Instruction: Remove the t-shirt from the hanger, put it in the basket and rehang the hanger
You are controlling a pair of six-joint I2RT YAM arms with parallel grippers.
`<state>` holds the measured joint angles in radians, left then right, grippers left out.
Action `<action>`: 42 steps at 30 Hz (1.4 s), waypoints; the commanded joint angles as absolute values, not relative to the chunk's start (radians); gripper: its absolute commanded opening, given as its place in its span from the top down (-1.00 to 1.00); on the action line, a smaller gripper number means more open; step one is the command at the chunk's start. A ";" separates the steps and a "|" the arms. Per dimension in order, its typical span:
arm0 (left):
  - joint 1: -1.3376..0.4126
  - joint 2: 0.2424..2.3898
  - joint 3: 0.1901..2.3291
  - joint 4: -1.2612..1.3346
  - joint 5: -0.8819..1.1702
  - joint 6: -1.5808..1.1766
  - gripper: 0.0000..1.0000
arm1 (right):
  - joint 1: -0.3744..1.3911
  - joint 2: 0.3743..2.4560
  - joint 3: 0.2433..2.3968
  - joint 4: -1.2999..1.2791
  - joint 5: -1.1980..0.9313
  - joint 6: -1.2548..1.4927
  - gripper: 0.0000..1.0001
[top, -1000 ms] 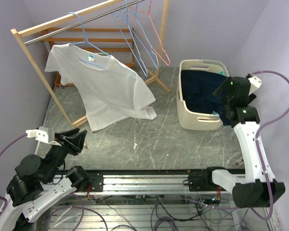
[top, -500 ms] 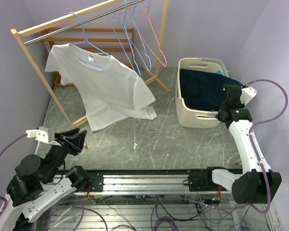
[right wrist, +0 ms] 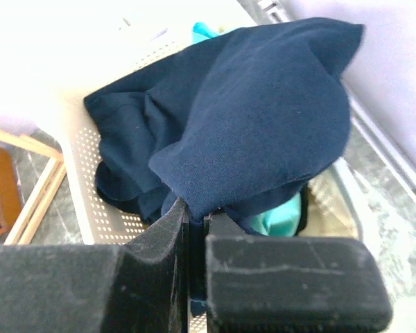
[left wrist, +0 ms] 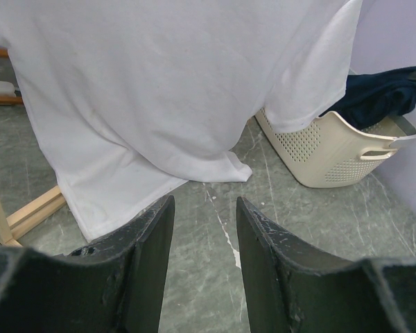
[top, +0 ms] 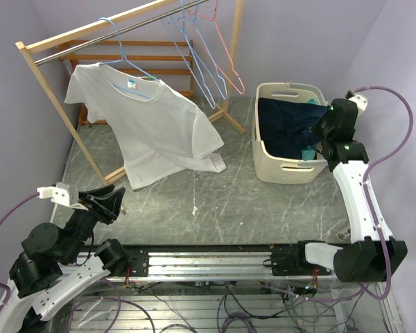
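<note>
A white t-shirt [top: 152,128] hangs on a light-blue hanger [top: 128,66] from the wooden rack's rail, its hem trailing on the floor [left wrist: 159,90]. My left gripper [top: 114,201] hovers low at the near left, short of the shirt. It is open with nothing between its fingers [left wrist: 204,208]. My right gripper [top: 327,133] is at the right rim of the cream laundry basket [top: 284,170]. It is shut on a fold of a navy garment [right wrist: 263,118], pinched between its fingers [right wrist: 197,215].
The wooden clothes rack [top: 55,83] stands at the back left. Several empty blue and pink hangers [top: 211,62] hang at the rail's right end. The basket [left wrist: 326,149] also holds a teal cloth [right wrist: 281,218]. Purple walls close in the sides.
My right gripper shut on the navy garment and swung back toward the basket's right rim, pulling the cloth off the edge. The left arm and the t-shirt have not moved.
</note>
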<state>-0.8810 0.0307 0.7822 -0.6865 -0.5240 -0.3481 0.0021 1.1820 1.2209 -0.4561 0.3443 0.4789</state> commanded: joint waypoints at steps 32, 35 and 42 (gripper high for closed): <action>-0.885 0.030 0.782 -0.686 -0.550 -0.356 -0.05 | 0.597 1.261 1.529 -0.298 -0.525 0.156 0.37; -0.885 0.030 0.782 -0.687 -0.555 -0.359 -0.04 | 0.674 1.355 1.643 -0.320 -0.491 0.094 0.09; -0.885 0.028 0.784 -0.692 -0.568 -0.369 -0.05 | 0.707 1.580 1.918 -0.347 -0.445 -0.001 0.05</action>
